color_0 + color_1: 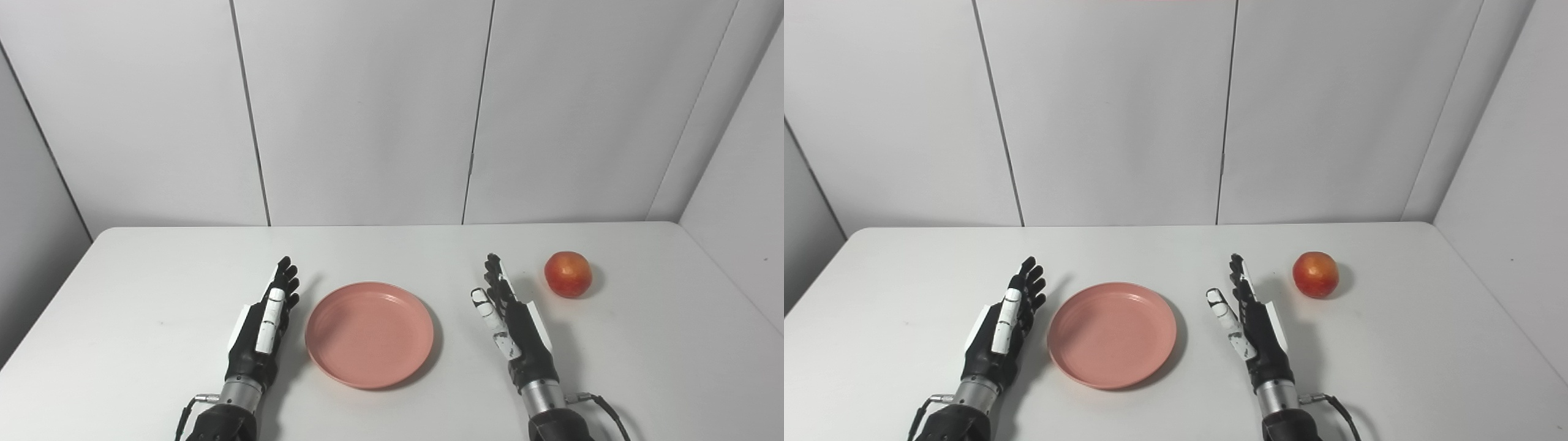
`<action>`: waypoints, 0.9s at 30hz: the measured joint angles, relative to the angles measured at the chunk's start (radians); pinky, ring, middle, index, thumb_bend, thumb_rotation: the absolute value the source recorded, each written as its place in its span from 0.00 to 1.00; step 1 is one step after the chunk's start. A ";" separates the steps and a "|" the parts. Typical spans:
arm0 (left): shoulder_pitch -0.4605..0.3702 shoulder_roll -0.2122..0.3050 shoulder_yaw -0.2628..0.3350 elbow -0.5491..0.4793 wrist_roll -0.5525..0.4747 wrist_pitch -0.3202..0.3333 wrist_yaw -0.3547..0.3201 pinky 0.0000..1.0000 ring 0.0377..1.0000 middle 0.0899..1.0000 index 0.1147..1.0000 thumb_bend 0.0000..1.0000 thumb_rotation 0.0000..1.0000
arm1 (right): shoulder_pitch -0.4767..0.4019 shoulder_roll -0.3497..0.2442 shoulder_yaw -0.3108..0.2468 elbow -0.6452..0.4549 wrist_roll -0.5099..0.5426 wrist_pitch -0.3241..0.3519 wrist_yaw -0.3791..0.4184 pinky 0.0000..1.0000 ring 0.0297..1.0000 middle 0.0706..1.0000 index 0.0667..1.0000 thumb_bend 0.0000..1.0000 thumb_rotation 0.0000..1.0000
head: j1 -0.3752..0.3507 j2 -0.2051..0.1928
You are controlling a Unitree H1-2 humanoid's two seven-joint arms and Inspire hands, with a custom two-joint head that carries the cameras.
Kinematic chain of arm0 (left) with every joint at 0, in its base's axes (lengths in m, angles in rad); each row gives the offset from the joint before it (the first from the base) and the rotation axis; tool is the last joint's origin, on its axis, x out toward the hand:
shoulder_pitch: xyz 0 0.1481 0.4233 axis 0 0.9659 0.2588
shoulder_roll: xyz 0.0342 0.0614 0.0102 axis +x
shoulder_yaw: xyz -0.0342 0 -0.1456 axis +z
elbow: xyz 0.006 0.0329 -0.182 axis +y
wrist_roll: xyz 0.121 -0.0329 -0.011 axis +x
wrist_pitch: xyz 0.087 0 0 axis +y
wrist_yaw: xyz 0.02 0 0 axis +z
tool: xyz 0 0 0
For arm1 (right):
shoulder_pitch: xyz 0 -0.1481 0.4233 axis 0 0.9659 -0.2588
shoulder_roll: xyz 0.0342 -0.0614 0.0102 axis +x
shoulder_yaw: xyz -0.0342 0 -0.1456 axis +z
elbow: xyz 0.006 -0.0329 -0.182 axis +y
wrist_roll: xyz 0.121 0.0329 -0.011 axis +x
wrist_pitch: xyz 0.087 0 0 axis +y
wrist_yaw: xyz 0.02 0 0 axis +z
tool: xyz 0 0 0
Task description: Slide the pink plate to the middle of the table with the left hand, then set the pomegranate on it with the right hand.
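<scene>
Pink plate (369,334) between open hands, pomegranate (568,274) right, no writing

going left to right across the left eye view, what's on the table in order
left hand, black and white, fingers apart and holding nothing → round pink plastic plate, bare → right hand, black and white, also open → round red-orange pomegranate, lying on the white table a little farther back than the hands

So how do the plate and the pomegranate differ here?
The pink plate is flat, wide and dull pink; the pomegranate is round, much smaller, and glossy red with yellowish patches. The plate lies between the two hands; the pomegranate sits beyond the right hand, on its outer side. Both rest untouched on the table.
</scene>
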 measured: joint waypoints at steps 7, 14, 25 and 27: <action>0.001 0.000 0.001 -0.001 0.000 0.002 -0.001 1.00 1.00 1.00 1.00 0.63 1.00 | -0.008 -0.044 -0.043 -0.022 -0.009 -0.028 -0.031 1.00 0.99 0.99 1.00 0.70 0.88 | -0.009 -0.012; 0.001 0.002 0.002 -0.001 -0.005 0.002 -0.003 1.00 1.00 1.00 1.00 0.63 1.00 | -0.045 -0.062 -0.078 -0.021 -0.056 -0.089 -0.098 0.97 0.97 0.97 0.98 0.71 0.89 | -0.023 -0.011; 0.002 0.014 0.014 -0.001 -0.040 0.005 -0.021 1.00 1.00 1.00 1.00 0.65 1.00 | -0.081 -0.116 -0.114 -0.020 -0.213 -0.113 -0.235 0.93 0.95 0.96 0.96 0.68 0.80 | -0.150 -0.037; 0.002 0.023 0.017 -0.001 -0.050 0.006 -0.028 1.00 1.00 1.00 1.00 0.64 1.00 | -0.086 -0.132 -0.113 -0.020 -0.231 -0.118 -0.246 0.93 0.95 0.96 0.96 0.69 0.77 | -0.150 -0.037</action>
